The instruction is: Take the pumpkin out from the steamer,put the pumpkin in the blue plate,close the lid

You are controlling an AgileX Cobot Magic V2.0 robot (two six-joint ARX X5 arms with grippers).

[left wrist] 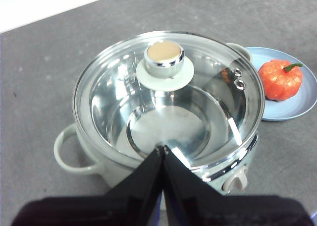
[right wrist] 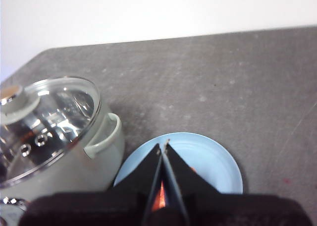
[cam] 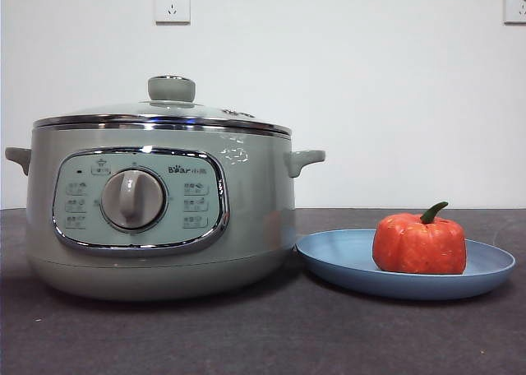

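On the dark grey tabletop (cam: 263, 334), the large sage-green electric steamer (cam: 156, 219) stands with its chrome-rimmed glass lid (cam: 164, 116) seated flat on the rim, pale-green knob upward. Through the glass, the left wrist view shows only a bare steel pot inside. Just beside it, the wide shallow light-blue plate (cam: 345, 264) carries the small orange-red toy pumpkin (cam: 419, 243), sitting upright near the middle of the plate, its dark green stem curling up.

Left gripper (left wrist: 162, 147) hangs above the steamer's near edge, its two black jaws pressed together with nothing between them. Right gripper (right wrist: 163, 144) hangs over the plate, jaws likewise closed and empty, the pumpkin's orange just visible beneath them.

Judging by how things lie, every step looks done: pumpkin plated, lid on. Each arm seems to sit high above the thing it handled, clear of the table, so nothing gets knocked.
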